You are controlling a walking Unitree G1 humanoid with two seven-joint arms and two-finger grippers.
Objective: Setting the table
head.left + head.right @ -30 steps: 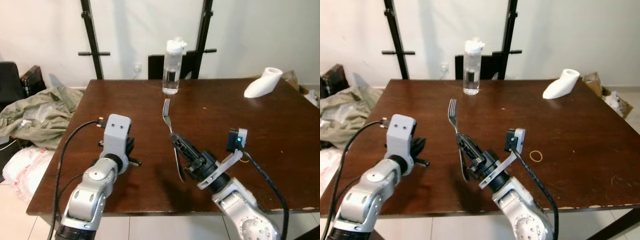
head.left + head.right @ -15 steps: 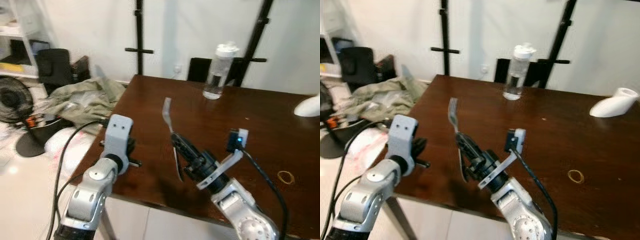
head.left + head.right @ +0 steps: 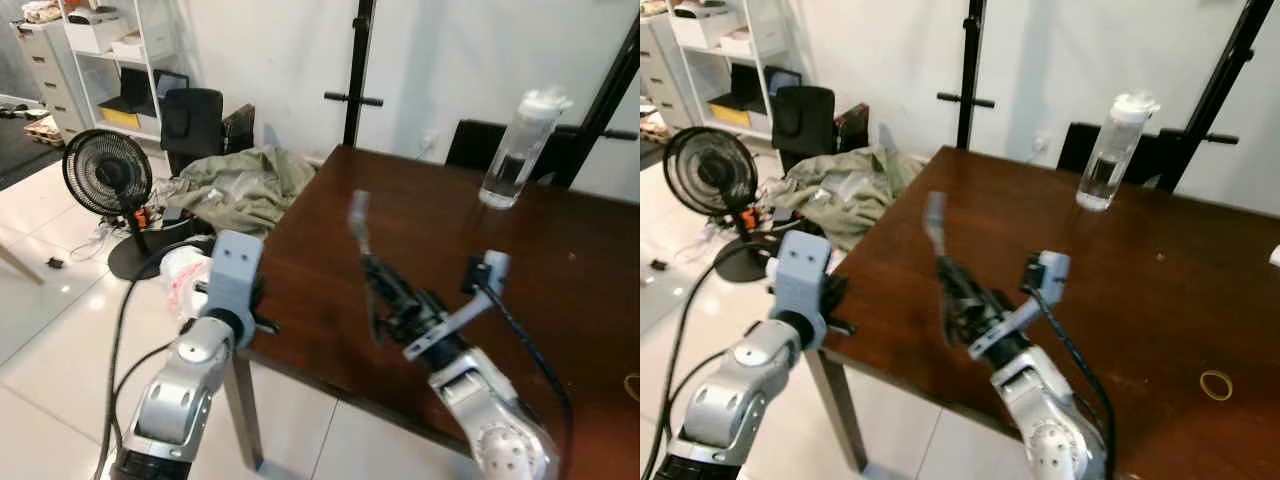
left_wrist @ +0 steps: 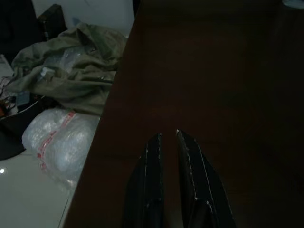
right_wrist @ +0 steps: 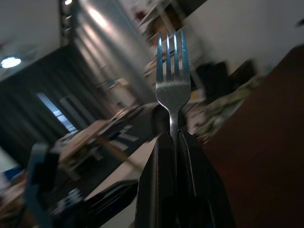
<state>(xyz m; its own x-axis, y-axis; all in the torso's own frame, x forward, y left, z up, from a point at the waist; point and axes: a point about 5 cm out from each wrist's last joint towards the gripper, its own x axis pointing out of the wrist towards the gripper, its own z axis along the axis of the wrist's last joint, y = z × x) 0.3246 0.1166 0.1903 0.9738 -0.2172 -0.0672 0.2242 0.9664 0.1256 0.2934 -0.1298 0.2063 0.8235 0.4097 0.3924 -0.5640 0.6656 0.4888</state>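
Right gripper (image 5: 174, 142) clamped on fork (image 5: 172, 83) handle, tines up, held in air above dark wooden table (image 3: 560, 270). Left gripper (image 4: 166, 142) nearly closed, holding nothing, hovering by the table's left edge. Fork not placed yet; no plate or other cutlery on table, so most of the setting probably left. On table: water bottle (image 3: 515, 140) at far edge, rubber band (image 3: 1215, 384) at right. Beyond: olive cloth heap (image 3: 240, 180), standing fan (image 3: 105, 170), shelving (image 3: 110, 50), white tiled floor.
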